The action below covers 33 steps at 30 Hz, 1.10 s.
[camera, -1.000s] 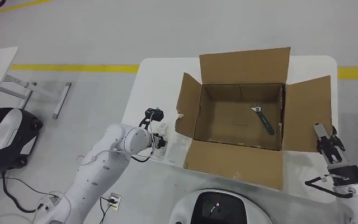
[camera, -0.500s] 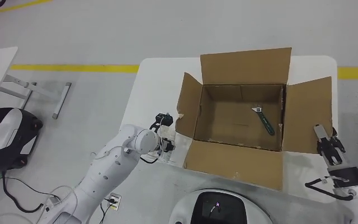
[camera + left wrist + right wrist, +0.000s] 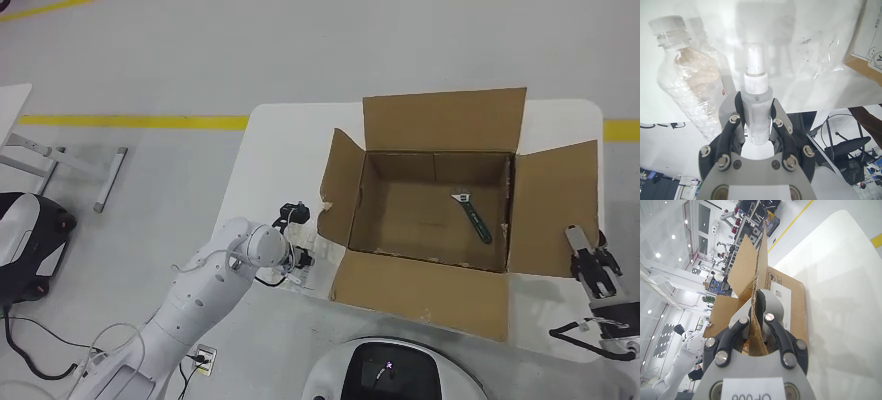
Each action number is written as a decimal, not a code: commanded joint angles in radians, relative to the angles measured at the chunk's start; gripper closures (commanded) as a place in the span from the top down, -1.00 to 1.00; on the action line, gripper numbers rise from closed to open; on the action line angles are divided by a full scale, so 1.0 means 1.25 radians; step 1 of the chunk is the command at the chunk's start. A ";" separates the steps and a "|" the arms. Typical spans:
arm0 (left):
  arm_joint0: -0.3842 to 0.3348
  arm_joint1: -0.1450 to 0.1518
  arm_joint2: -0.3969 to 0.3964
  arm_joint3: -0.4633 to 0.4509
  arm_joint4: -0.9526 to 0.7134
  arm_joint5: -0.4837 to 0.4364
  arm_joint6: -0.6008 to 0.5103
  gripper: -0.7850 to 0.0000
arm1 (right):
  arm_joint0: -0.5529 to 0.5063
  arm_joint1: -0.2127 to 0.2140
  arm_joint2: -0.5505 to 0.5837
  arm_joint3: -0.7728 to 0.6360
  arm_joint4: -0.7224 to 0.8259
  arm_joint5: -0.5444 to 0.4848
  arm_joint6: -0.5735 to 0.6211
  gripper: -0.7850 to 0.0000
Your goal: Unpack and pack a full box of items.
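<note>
The box sits open on the white desk, toward the desk's right half, with all four flaps folded outward. On its floor, toward the far right corner, lies a wrench with a green handle, set at a slant. The rest of the floor is bare cardboard.

The side flap on the robot's right stands up and leans outward, and the right gripper is at its near outer corner. In the right wrist view the right gripper has its fingers pressed together on the flap's raw corrugated edge – one finger on each face of the cardboard.

At the desk's near left edge, just outside the box's left flap, is the left gripper. In the left wrist view its fingers are clamped narrowly around the body of a small clear spray bottle, whose white collar and clear cap point away from the wrist, out over the desk surface. Just beside it, apart from the fingers, is a clear ribbed water bottle with a white cap – whether it stands or lies I cannot tell. On the other side of the spray bottle a crumpled piece of clear film lies on the desk, near a corner of the box
</note>
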 commanded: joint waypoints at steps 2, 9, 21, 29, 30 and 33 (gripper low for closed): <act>-0.011 -0.002 0.009 0.020 0.006 0.000 0.005 -1.00 | 0.002 0.000 0.002 -0.001 0.000 0.000 0.003 -1.00; -0.029 -0.008 0.030 0.039 0.003 0.005 0.006 0.98 | 0.002 0.001 0.005 -0.002 0.002 0.000 0.004 -1.00; -0.044 -0.010 0.042 0.045 0.035 0.007 0.002 1.00 | 0.005 0.002 0.005 -0.003 -0.002 0.002 0.005 -1.00; 0.000 0.006 -0.048 -0.142 0.002 0.021 -0.050 1.00 | 0.006 0.003 0.007 -0.005 -0.001 0.002 0.008 -1.00; 0.009 0.009 -0.060 -0.170 0.013 0.023 -0.059 1.00 | 0.006 0.003 0.007 -0.005 -0.001 0.002 0.008 -1.00; 0.037 0.017 -0.104 -0.249 0.013 0.031 -0.078 1.00 | 0.006 0.003 0.007 -0.006 -0.003 0.002 0.010 -1.00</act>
